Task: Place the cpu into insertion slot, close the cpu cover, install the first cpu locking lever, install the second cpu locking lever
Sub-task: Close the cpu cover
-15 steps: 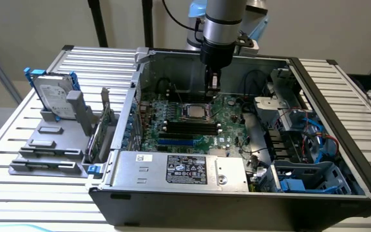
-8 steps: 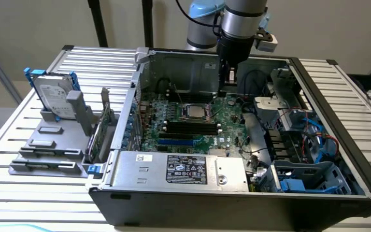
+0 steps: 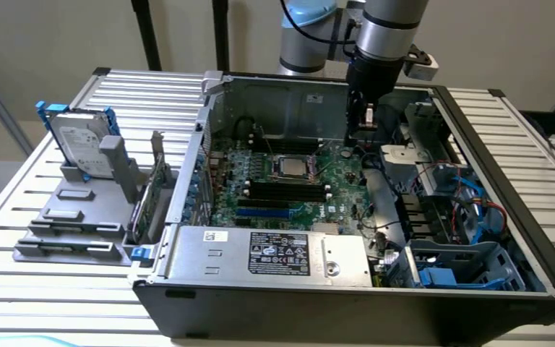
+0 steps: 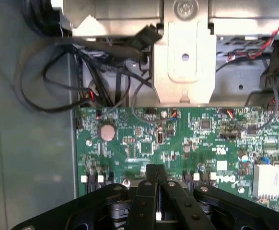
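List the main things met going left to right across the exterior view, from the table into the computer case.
hard drive → insertion slot → end effector → blue drive cage

The gripper (image 4: 156,168) is seen closed over the green motherboard (image 4: 202,139); from its tips, a coin cell (image 4: 107,132) is found at ten o'clock, a metal bracket (image 4: 183,62) at twelve.

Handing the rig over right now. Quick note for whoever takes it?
the tool: shut, holds nothing, hangs over the motherboard inside the case, to the exterior view's right of the insertion slot.
the cpu: a silvery square, seems seated in the slot.
Done: cpu placing, apparently.
Left: cpu cover and both locking levers are too small to tell; treat as open items.
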